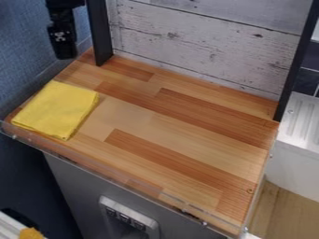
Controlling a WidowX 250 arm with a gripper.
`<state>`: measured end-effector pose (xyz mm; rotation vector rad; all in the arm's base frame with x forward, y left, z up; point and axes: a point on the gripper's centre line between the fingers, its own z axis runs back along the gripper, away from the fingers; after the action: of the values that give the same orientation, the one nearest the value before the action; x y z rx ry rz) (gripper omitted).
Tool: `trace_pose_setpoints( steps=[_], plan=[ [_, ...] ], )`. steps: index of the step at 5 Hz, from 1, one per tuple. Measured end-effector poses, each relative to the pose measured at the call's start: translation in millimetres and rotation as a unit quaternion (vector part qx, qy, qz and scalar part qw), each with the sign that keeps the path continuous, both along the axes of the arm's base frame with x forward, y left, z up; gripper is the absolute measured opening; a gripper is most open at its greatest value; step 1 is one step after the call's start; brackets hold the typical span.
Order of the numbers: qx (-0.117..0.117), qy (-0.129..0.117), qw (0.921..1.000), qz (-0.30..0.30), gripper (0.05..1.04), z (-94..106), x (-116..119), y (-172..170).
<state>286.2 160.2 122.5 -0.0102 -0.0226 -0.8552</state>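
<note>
Pinching one edge from above should suit the yellow cloth (pixel 57 109), flat at the left of the desk (pixel 181 135). I cannot tell how open the claw (pixel 64 53), upper left, is, but it holds nothing.

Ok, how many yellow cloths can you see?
1 for sure: the folded yellow cloth at the left of the wooden top. A yellow item at the view's bottom left is cut off; it could be another.

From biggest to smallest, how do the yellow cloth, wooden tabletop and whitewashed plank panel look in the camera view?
1. Wooden tabletop
2. Whitewashed plank panel, cut off by the view's edge
3. Yellow cloth
</note>
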Motion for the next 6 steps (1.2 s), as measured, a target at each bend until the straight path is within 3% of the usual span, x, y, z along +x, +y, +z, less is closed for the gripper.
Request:
trace_pose_setpoints(
  steps=[1,2,3,4,5,6],
  plan=[
    [0.002,0.003,0.9999,-0.012,0.999,4.0,-4.4,8.4],
    [0.000,0.012,0.9997,-0.019,0.938,5.5,-11.9,15.7],
    [0.006,0.011,0.9997,-0.023,0.650,-0.5,-17.0,23.7],
    [0.006,0.017,0.9994,-0.029,0.354,-20.2,-23.3,23.1],
    [0.009,0.020,0.9992,-0.032,0.159,-43.7,-27.6,25.2],
    [0.012,0.019,0.9992,-0.034,0.070,-65.2,-31.5,26.4]
  ],
)
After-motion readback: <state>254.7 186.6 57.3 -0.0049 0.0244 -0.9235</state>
